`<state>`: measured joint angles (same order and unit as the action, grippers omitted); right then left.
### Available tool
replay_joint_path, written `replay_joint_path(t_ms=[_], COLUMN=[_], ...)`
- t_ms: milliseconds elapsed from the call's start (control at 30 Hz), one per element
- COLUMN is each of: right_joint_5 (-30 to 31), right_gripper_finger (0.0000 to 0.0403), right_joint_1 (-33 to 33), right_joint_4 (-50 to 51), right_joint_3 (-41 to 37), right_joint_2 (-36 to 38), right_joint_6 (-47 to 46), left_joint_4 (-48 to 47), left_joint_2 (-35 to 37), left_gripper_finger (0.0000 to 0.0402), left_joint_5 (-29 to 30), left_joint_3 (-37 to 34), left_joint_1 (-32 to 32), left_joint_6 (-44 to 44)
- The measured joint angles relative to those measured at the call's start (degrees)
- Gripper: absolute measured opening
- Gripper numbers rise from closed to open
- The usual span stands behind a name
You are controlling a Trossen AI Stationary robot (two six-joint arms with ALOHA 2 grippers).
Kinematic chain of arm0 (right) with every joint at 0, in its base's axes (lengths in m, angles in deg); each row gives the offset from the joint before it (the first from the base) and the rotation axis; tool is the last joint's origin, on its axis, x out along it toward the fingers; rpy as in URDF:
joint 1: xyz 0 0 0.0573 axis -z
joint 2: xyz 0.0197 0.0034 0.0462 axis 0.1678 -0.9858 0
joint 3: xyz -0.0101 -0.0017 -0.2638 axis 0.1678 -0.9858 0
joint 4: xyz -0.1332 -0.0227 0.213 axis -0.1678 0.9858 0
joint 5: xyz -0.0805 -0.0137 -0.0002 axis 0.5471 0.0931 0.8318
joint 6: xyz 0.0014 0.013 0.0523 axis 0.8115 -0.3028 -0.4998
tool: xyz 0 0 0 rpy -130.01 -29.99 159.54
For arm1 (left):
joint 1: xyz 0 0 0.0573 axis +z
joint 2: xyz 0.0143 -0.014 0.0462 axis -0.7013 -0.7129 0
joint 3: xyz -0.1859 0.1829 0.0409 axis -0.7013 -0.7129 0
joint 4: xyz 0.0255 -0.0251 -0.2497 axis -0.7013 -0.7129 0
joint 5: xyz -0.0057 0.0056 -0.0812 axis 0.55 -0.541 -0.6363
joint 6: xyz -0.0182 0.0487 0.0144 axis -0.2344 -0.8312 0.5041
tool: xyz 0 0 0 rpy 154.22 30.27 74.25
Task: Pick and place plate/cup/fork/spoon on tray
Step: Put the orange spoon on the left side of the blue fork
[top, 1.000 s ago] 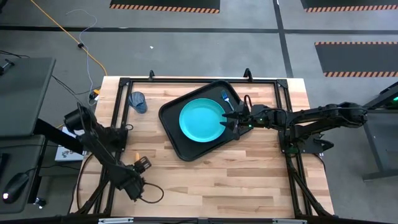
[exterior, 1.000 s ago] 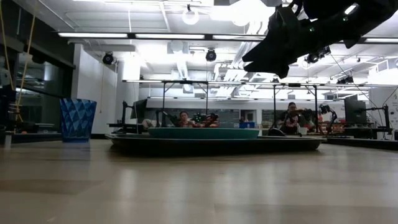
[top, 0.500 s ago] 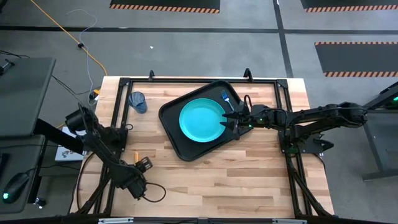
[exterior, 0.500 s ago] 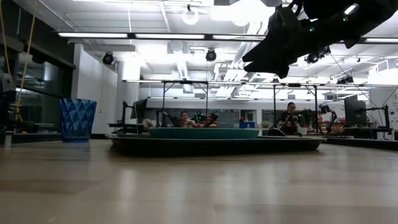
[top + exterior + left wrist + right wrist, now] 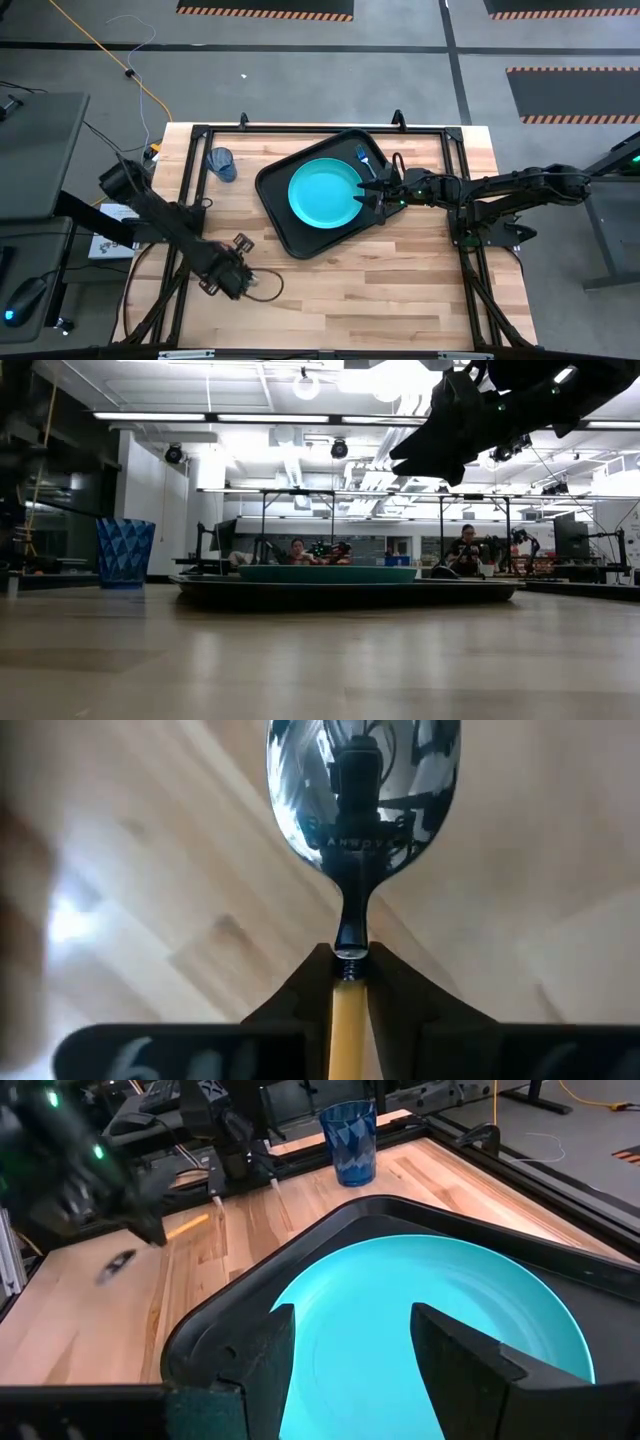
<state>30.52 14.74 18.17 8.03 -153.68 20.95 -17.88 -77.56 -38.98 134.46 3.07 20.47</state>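
The orange-handled spoon (image 5: 362, 810) lies along my left gripper (image 5: 350, 960), which is shut on it over the table's near left part (image 5: 235, 268). The teal plate (image 5: 325, 193) sits in the black tray (image 5: 290, 238). The blue-handled fork (image 5: 365, 160) lies in the tray at the plate's far right side. The dark blue cup (image 5: 222, 162) stands upright on the wood, left of the tray. My right gripper (image 5: 350, 1340) hovers open over the plate's right rim (image 5: 362, 192), touching nothing. My left gripper pinches the spoon between its two fingertips (image 5: 385, 982), at the top of the orange handle (image 5: 348, 995) where it joins the metal neck. The silvery bowl (image 5: 362, 790) sticks out beyond the fingertips, hollow side toward the wrist camera. Whether the spoon is clear of the table I cannot tell.
A black frame (image 5: 300, 130) runs along the table's far and side edges. Bare wood (image 5: 380, 280) lies between the tray and the near edge. In the low view people sit at benches in the room behind (image 5: 465, 550).
My left arm has swung toward the table's right edge and a little toward the far edge. The orange speck of the spoon's handle that lay on the wood just ahead of the gripper no longer shows there. My right arm has kept still.
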Motion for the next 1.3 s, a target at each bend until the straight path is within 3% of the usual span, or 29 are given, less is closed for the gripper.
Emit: replay_joint_path(t_ms=[167,300,400,533,767,1033,1300], right_joint_5=[-0.1,-2.4,-7.4,-11.9,-12.2,-13.9,-17.1], right_gripper_finger=[0.0193,0.0193,0.0193,0.0193,0.0193,0.0193,0.0193], right_joint_1=[0.0,0.0,0.0,-1.4,-4.8,-4.7,-3.9], right_joint_4=[-0.1,-3.0,-7.4,-15.6,-26.2,-20.2,-8.4], right_joint_3=[0.0,0.0,0.0,0.0,3.0,17.6,27.3], right_joint_2=[0.0,0.0,0.0,-1.6,-9.5,-22.3,-26.9], right_joint_6=[0.1,0.4,0.9,4.5,13.5,23.1,26.9], left_joint_4=[6.8,18.4,29.9,47.9,73.0,86.7,88.2], left_joint_2=[11.9,21.9,28.1,32.5,26.9,11.4,5.5], left_gripper_finger=[0.0031,0.0031,0.0031,0.0031,0.0031,0.0031,0.0031], left_joint_5=[5.4,5.2,0.2,-11.4,-32.7,-48.8,-53.2], left_joint_3=[0.9,-0.5,-4.1,-11.8,-21.1,-18.1,-15.3], left_joint_1=[6.2,12.3,18.1,27.0,40.0,45.7,45.6], left_joint_6=[1.8,1.7,0.7,2.4,14.9,25.8,25.8])
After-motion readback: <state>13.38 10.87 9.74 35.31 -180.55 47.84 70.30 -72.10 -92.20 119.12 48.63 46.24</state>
